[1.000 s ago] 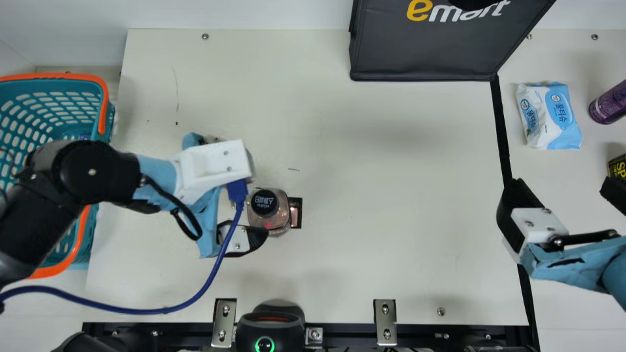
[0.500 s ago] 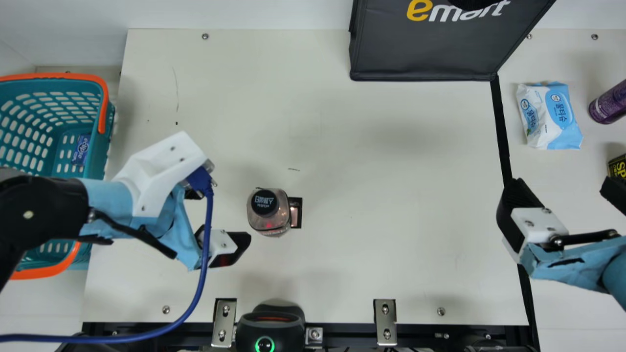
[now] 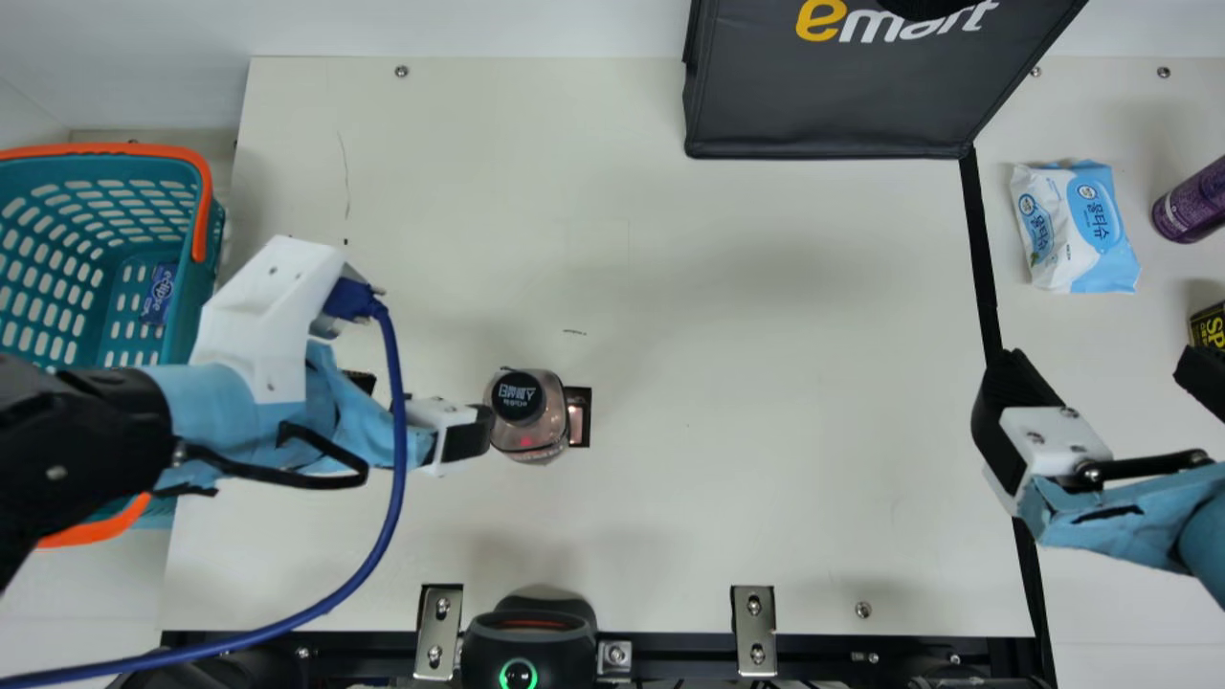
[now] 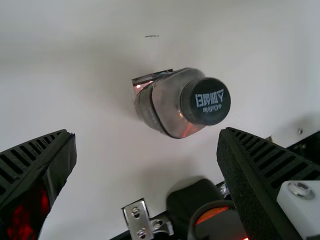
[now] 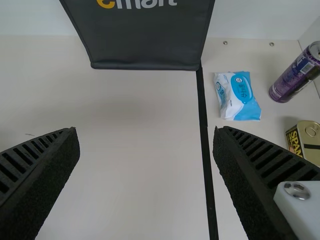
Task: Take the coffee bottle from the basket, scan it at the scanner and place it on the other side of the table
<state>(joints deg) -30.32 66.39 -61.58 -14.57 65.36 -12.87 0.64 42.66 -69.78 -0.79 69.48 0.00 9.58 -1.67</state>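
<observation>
Just left of the frame's centre, we're shifting our widely spread left gripper (image 3: pixel 426 397) upward, beside the coffee bottle (image 3: pixel 547 421), which is staying put. At right, our right gripper (image 3: pixel 1105 373) is gaping, unmoved.

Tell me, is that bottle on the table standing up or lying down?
The bottle is upright: the main view looks down on its black cap, and the left wrist view shows that cap raised above the table.
</observation>
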